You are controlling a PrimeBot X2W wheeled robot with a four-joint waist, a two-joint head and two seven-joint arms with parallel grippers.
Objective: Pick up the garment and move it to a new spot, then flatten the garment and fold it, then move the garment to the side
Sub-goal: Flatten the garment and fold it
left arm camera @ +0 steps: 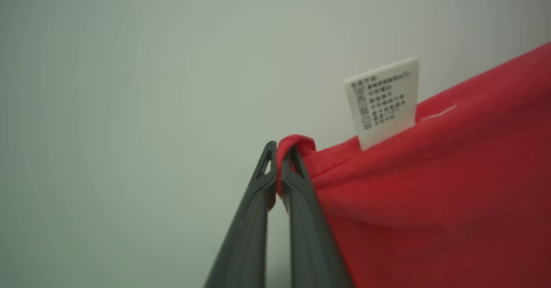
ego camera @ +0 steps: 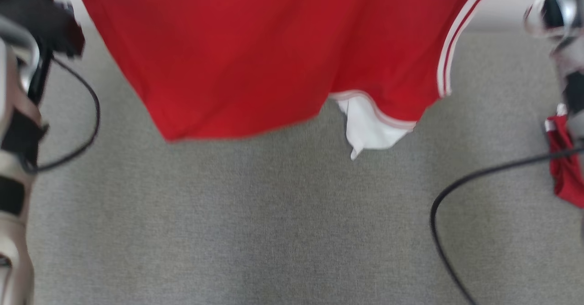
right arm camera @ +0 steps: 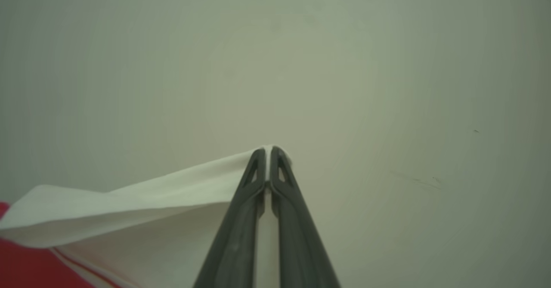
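Observation:
The garment (ego camera: 255, 54) is red with white stripes and a white panel; it hangs spread in the air across the top of the head view, above the grey carpet. In the left wrist view my left gripper (left arm camera: 280, 156) is shut on a red corner of the garment (left arm camera: 430, 210), with a white care label (left arm camera: 383, 100) sticking up beside it. Seen from the right wrist, my right gripper (right arm camera: 267, 154) is shut on a white edge of the garment (right arm camera: 142, 202). My forearms show at the left and right edges of the head view.
Grey carpet floor (ego camera: 255, 232) lies below the hanging cloth. Black cables loop at the left (ego camera: 91, 113) and the lower right (ego camera: 456, 195). A pale wall (left arm camera: 129, 85) fills the background of both wrist views.

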